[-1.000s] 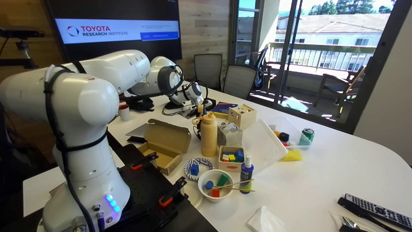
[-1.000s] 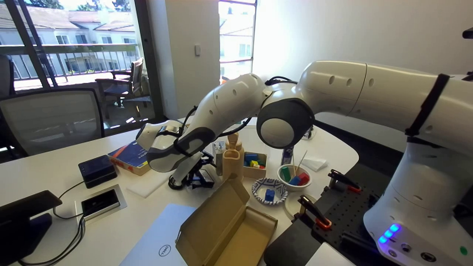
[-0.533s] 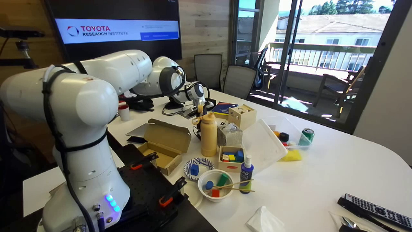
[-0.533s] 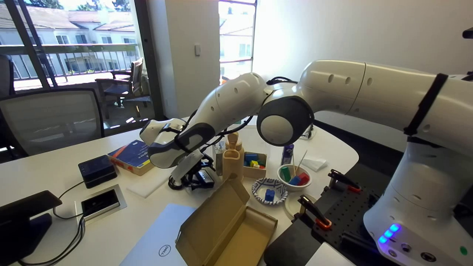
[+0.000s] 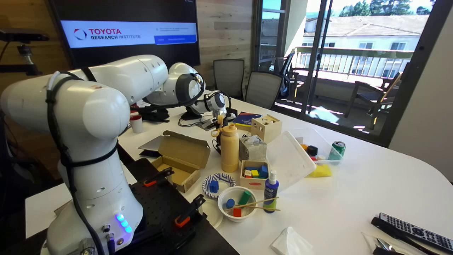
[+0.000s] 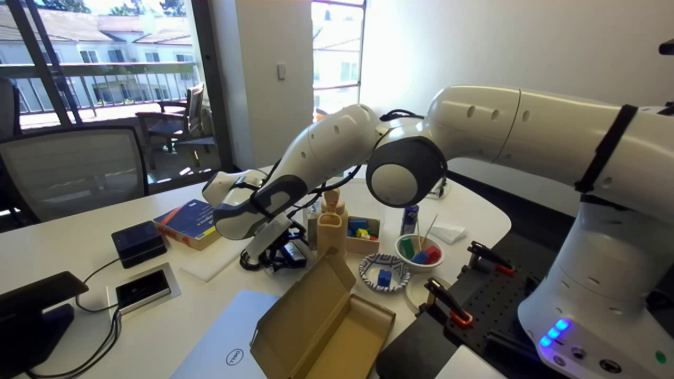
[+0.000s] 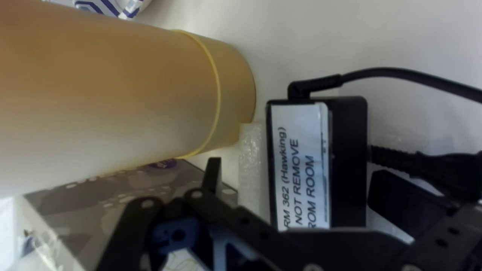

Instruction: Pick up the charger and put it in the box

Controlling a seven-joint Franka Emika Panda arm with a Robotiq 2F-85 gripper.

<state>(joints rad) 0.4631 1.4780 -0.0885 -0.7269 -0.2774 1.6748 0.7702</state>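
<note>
- In the wrist view, the charger, a black block with a white label, is found between the fingers of the gripper, which enters from the lower side.
- The fingers stand well apart, so the claw is released around the charger.
- At the right, the finger is just beside the charger; whether they touch, I cannot tell. At the left, a translucent strip occupies part of the gap.
- From the charger's upper end, a cable runs to the right border; lower there, a black connector comes out behind the finger.
- The base of a tan bottle is near on the left, and a tissue box lies below it, so this side is narrow. Toward the upper right, the white table gives wider room.
- In an exterior view, the charger shows low under the wrist. The box is apart from it, outside the fingers; its raised lid stands like a wall on the gripper's side. A laptop lies flat just beside this lid.
- In an exterior view, the bottle stands upright and hides most of the gripper; the finger state I cannot tell from here.
</note>
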